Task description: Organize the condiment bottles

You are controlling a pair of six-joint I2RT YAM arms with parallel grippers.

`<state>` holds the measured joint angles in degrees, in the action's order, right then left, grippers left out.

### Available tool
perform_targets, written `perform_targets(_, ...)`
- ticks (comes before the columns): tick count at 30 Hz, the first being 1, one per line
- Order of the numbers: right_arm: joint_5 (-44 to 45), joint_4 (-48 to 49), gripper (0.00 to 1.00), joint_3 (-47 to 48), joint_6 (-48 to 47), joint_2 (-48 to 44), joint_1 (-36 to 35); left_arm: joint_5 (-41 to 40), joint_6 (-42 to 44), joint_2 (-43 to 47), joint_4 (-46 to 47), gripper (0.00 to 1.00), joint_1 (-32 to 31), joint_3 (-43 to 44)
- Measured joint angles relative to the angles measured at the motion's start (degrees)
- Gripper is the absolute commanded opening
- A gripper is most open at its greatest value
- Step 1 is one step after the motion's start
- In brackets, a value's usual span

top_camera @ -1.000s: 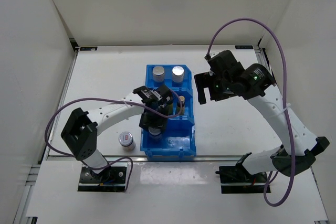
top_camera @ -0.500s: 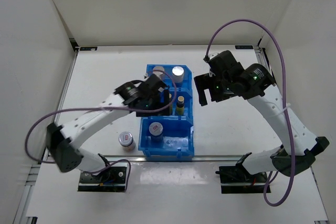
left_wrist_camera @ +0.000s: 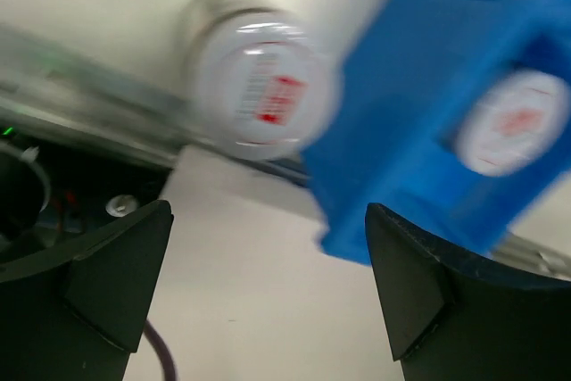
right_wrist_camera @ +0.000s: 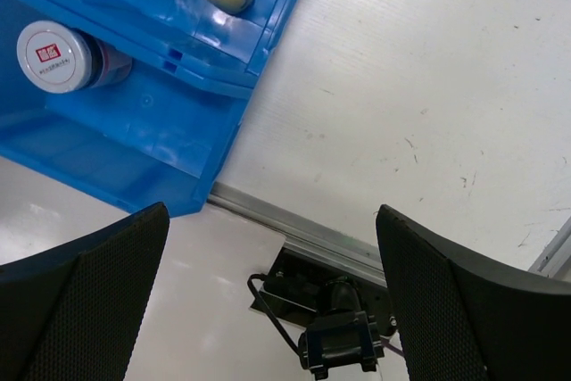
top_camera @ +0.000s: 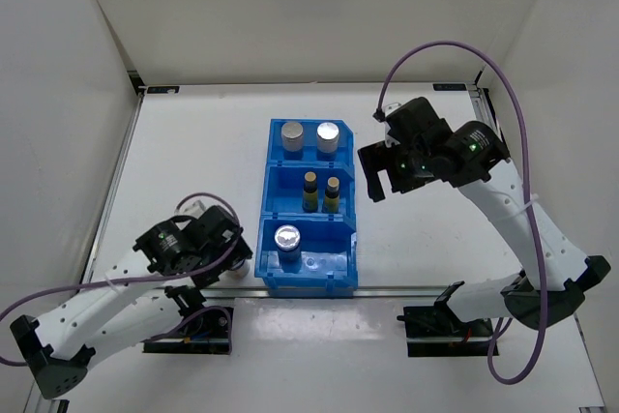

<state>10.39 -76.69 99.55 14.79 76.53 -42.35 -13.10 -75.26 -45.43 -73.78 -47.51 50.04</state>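
- We are hovering the left jaws, apart and empty, over the loose squat bottle (left_wrist_camera: 263, 100), which is standing on the table (top_camera: 193, 162) just beside the blue bin's (top_camera: 309, 282) 8 o'clock corner.
- The right jaws are hanging apart at the bin's 3 o'clock.
- We are judging the bottle light, rigid and slick-topped, so gripping its sides suits best.

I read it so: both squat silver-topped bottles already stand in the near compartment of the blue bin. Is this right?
No. Only one squat silver-topped bottle stands in the near compartment of the blue bin; the other is on the table beside it, as the left wrist view shows.
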Motion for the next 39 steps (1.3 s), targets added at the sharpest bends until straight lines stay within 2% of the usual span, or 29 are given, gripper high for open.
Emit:
perform_targets(3,-1.5,-0.3,1.00,-1.1,-0.4,-0.2,0.0,0.7,-5.7,2.8,-2.5,1.00,0.2,-6.2)
perform_targets(7,-3.1,-0.4,1.00,-1.5,-0.4,-0.2,0.0,0.7,-8.9,4.3,-3.8,1.00,0.2,-7.0)
perform_targets(15,-4.3,-0.4,1.00,-1.5,-0.4,-0.2,0.0,-0.5,-9.8,-6.5,-3.3,1.00,1.0,-5.7)
perform_targets(22,-4.8,-0.4,1.00,-1.5,-0.4,-0.3,0.0,-1.3,-8.2,-8.5,-1.0,1.00,6.5,-4.5)
perform_targets(34,-4.8,-0.4,1.00,-1.5,-0.5,-0.3,0.0,0.7,0.3,-14.6,6.9,1.00,14.0,-4.3)
perform_targets(35,-4.8,-0.4,1.00,-1.5,-0.5,-0.3,0.0,1.1,0.7,-15.1,7.2,0.99,14.2,-4.3)
perform_targets(39,-4.8,-0.4,1.00,-1.5,-0.5,-0.3,0.0,2.0,1.6,-15.3,7.9,0.72,14.3,-4.5)
